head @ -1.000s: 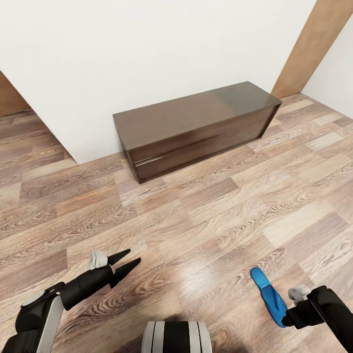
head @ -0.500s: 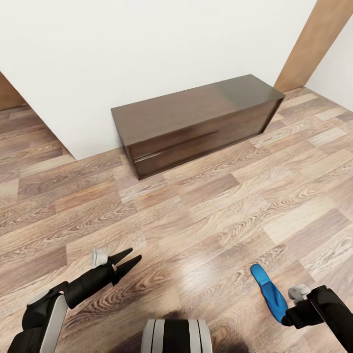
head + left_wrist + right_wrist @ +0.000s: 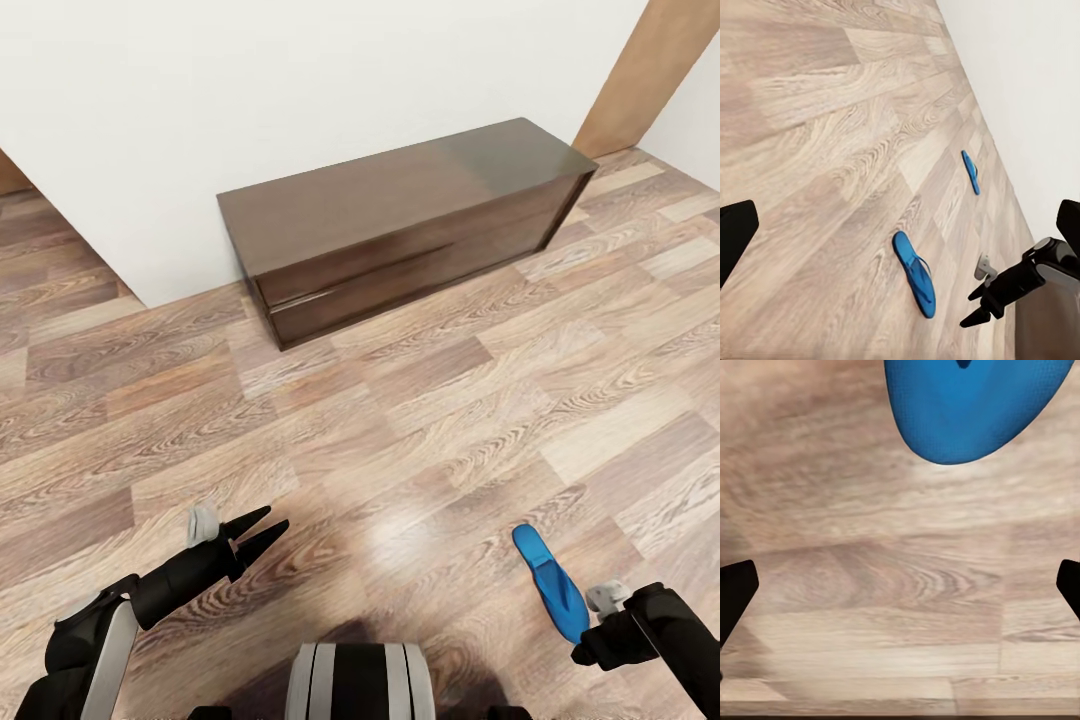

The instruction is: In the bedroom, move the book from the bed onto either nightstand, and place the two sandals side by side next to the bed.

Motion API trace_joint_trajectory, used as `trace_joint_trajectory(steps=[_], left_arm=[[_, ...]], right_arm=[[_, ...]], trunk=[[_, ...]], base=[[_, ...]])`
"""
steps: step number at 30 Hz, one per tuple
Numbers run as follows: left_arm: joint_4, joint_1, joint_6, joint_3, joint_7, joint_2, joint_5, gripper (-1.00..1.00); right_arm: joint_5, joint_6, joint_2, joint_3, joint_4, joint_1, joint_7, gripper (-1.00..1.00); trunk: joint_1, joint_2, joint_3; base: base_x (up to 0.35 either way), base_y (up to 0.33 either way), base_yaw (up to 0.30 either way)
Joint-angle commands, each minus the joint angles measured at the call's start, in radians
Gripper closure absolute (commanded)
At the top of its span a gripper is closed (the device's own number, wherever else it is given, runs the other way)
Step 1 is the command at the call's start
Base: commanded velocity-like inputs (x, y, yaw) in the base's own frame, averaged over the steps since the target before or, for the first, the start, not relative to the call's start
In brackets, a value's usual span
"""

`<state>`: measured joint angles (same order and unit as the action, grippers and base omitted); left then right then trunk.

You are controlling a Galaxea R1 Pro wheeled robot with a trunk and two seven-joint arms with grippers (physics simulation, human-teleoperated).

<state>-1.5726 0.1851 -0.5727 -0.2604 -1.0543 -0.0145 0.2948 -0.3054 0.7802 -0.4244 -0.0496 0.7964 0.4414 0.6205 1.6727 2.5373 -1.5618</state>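
Note:
One blue sandal (image 3: 549,595) lies flat on the wood floor at the lower right, also seen as the nearer sandal (image 3: 915,274). My right gripper (image 3: 976,308) hovers open just short of that sandal's end, with its rounded blue tip (image 3: 971,412) ahead of the spread fingers. The second sandal (image 3: 971,172) lies farther off along the floor, near the white wall. My left gripper (image 3: 270,522) is open and holds nothing, low over the floor at the lower left. The book, the bed and the nightstand are out of view.
A long low dark bench (image 3: 400,225) stands against the white wall (image 3: 300,90) ahead. A brown door frame (image 3: 640,75) rises at the far right. Wood-plank floor (image 3: 420,420) stretches between me and the bench.
The whole head view has shifted a little, so the bench sits slightly higher and further left: the camera moved. Both arms and the near sandal hold about the same places.

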Motion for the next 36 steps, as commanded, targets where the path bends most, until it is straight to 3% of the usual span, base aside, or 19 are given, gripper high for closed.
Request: trace_joint_trajectory(steps=[1,4,10,19,36], left_arm=[[0.000,0.000,-0.009,-0.001,-0.003,-0.002,0.003,-1.00],[0.000,0.000,-0.009,-0.001,-0.003,-0.002,0.003,-1.00],[0.000,0.000,-0.009,0.000,0.000,-0.004,0.003,-1.00],[0.000,0.000,-0.009,-0.001,0.000,-0.004,0.004,-1.00],[0.002,0.000,-0.009,0.001,0.000,-0.004,0.006,-1.00]], right_arm=[[-0.011,0.001,-0.001,-0.002,0.001,0.000,0.008,-1.00],[-0.011,0.001,-0.001,-0.002,0.002,0.000,0.008,-1.00],[-0.011,0.001,0.002,-0.003,0.003,0.000,0.008,-1.00],[-0.012,0.001,0.032,-0.004,0.003,0.000,0.008,-1.00],[-0.012,0.001,0.035,-0.004,0.003,0.000,0.008,-1.00]], trunk=[[0.000,0.001,-0.005],[0.002,0.001,-0.016],[0.002,0.001,-0.016],[0.002,0.001,-0.016],[0.002,0.001,-0.016]], base=[[0.000,0.000,0.000],[0.000,0.000,0.000],[0.000,0.000,0.000],[0.128,0.000,0.000],[0.082,0.000,0.000]])
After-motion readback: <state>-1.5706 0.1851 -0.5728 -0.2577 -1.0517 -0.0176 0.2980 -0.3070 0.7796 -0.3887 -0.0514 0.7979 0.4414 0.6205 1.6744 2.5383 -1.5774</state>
